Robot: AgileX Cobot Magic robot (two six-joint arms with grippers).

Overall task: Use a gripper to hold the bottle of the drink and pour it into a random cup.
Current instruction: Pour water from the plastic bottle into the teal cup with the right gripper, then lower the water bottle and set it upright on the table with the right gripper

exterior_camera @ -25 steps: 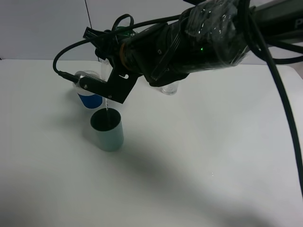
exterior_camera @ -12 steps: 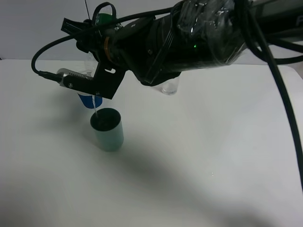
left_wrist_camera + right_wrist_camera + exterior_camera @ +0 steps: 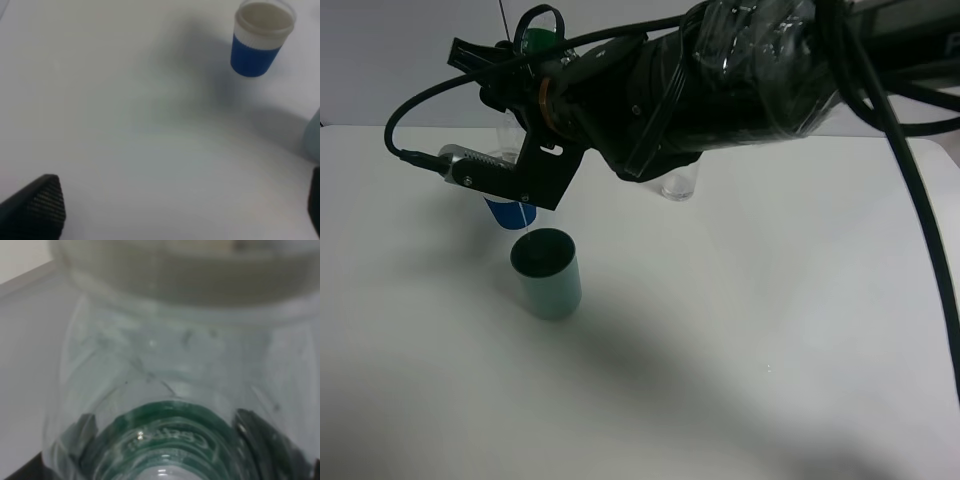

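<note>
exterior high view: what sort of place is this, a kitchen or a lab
Probably a robot lab bench: a bare white table, a blank wall behind, and a cabled black robot arm holding a bottle near a teal cup.

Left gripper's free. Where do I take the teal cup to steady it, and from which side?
Probably the mid-wall of the teal cup, level, from its front-left in the high view. It stands upright, straight-sided, with no handle; the bottle is held above it, and the blue-sleeved cup stands just behind.
</note>
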